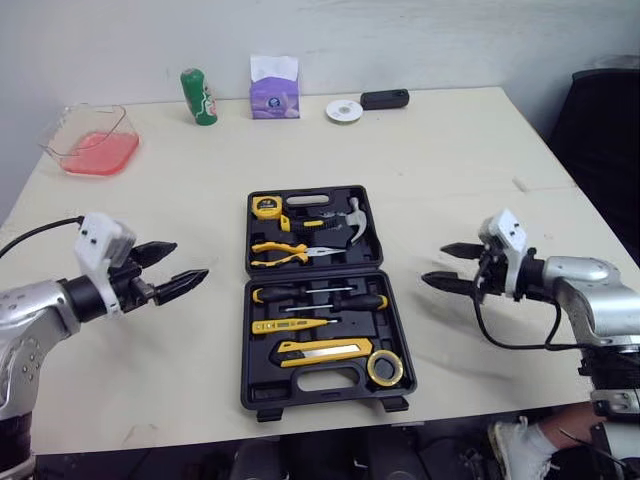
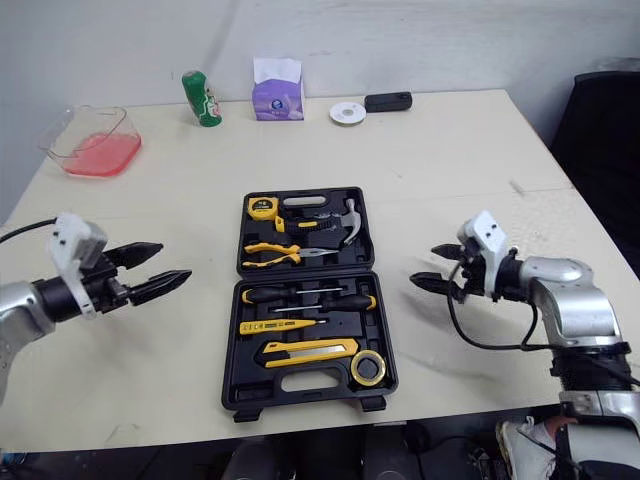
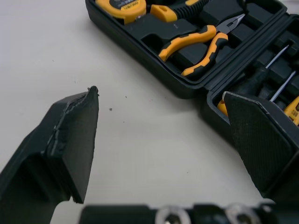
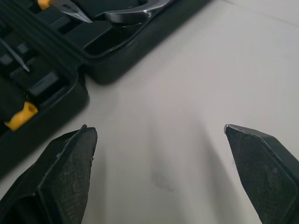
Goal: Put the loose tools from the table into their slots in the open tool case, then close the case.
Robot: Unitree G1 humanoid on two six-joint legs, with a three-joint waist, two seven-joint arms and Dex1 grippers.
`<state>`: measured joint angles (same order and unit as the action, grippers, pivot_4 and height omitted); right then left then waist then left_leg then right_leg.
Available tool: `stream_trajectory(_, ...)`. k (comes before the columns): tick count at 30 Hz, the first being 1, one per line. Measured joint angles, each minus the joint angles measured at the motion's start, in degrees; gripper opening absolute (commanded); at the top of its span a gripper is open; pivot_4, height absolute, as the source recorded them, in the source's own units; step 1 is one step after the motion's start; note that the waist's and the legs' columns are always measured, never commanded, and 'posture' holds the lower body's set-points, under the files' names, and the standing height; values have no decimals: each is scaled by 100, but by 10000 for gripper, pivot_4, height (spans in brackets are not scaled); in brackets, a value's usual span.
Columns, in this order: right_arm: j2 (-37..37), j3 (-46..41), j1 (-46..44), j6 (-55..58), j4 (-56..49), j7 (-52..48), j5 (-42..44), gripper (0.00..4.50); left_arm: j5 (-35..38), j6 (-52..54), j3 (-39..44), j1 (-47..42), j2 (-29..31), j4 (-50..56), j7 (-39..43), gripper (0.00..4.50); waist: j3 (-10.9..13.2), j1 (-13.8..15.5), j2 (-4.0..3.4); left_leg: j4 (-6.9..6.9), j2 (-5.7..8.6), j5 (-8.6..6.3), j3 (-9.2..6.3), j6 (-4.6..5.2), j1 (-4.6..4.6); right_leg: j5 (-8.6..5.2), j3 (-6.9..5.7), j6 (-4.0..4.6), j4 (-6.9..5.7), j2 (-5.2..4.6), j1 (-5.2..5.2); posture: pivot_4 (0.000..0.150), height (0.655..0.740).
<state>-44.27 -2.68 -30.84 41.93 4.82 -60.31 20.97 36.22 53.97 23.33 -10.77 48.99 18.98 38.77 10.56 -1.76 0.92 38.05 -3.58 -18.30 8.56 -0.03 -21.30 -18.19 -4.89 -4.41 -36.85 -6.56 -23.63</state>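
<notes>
- Showing the open tool case lying flat at the middle of the table, with its hinge running crosswise between the two halves.
- Far half: tape measure, pliers, hammer. Near half: screwdrivers, utility knife, tape roll. All appear seated in their slots.
- The left gripper and right gripper hover on either side of the case, near but not touching it. Each has its fingers spread wide and holds nothing.
- Step judged outstanding: closing the case.
- Risks: a push from one side alone may slide the case instead of folding it. A raised half may shed a loosely seated tool, such as the hammer. A protruding tool may keep the halves from meeting.
</notes>
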Motion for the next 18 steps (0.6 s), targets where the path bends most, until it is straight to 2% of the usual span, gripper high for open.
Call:
stream_trajectory(4, 122, -77, -875, 1972, -252, 607, 485, 45000, 63, 811, -477, -788, 116, -10, -337, 44861, 3, 10, 5, 6, 1, 1, 0, 0, -16, -1, -2, 2, 1, 3, -12, 1500, 7400)
stream_trajectory(9, 164, 26, -1760, 3732, -195, 960, 837, 45000, 226, 2228, -521, -2018, -219, -548, -974, 44861, 5, 20, 8, 11, 2, 5, 2, 5, -26, -1, -6, 1, 4, 11, -14, 1500, 7400)
stream_trajectory(13, 175, 704, -2737, 4119, 238, 1106, 786, 45000, 256, 3439, -1130, -3018, -293, -1118, -1092, 44861, 11, 5, 19, 14, 6, 7, 14, 6, -30, 0, -8, -1, 1, 27, -23, 1500, 7400)
stream_trajectory(18, 216, 1194, -3119, 4061, 487, 1147, 674, 45000, -51, 3383, -1446, -3495, -559, -1673, -1297, 44861, 12, 6, 20, 7, -3, 11, 18, -5, -45, 0, -11, -1, -8, 35, -39, 1500, 7400)
